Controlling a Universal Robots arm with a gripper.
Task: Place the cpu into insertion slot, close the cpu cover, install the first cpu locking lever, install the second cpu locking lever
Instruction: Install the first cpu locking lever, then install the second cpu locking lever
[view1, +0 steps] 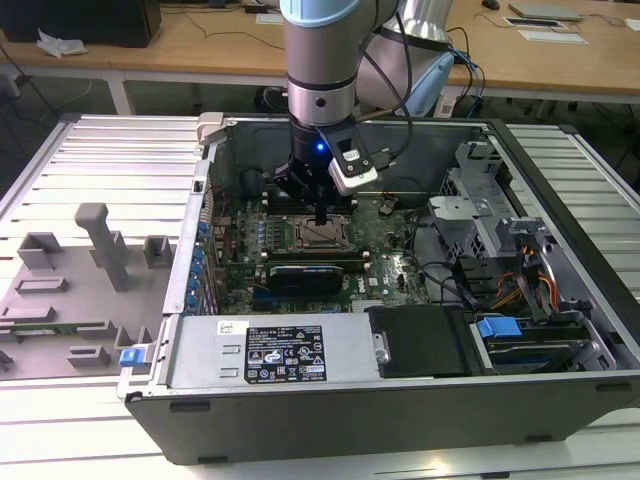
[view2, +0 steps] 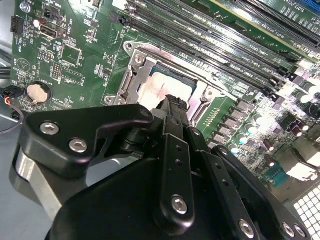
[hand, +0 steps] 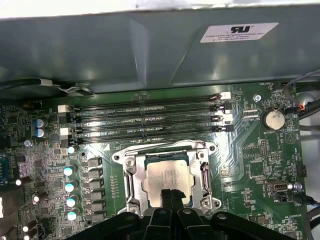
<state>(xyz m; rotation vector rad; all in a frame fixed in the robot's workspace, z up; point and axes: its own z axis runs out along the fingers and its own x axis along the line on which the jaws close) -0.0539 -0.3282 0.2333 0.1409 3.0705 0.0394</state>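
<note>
The hand (hand: 169, 196) hangs directly above the insertion slot (hand: 167, 177) in the green motherboard (hand: 260, 165), its fingers pressed together with nothing between them, tips at the near edge of the cpu (hand: 167, 176). The cpu lies flat inside the insertion slot, its pale metal top exposed. In the exterior view the slot (view1: 323, 236) sits inside the open computer case (view1: 400, 400), beside the long black memory slots (hand: 150, 117).
</note>
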